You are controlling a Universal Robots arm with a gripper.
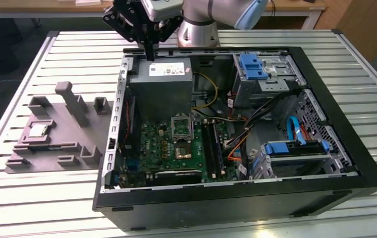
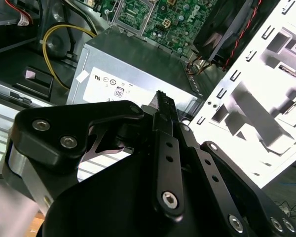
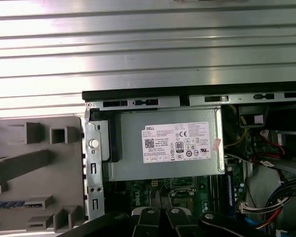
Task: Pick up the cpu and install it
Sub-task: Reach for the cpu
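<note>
We judge the task barely begun: the cpu (image 1: 38, 130) lies flat, metal top up, in the grey holder (image 1: 63, 140) on the table (image 1: 43, 198) beside the case (image 1: 241, 203); square, it has no long axis. Farther back, the claw (image 1: 150, 53) hangs closed and empty above the power supply (image 1: 165, 87).

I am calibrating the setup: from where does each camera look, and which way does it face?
Exterior view: off the arm, high, looking down into the open computer case; shows the arm and gripper at the far rim.
First wrist view: on the wrist, looking straight down on the power supply; shows the gripper from behind.
Second wrist view: on the wrist, looking slantwise along the shut fingers to the power supply.
Shared: all three show the power supply.
</note>
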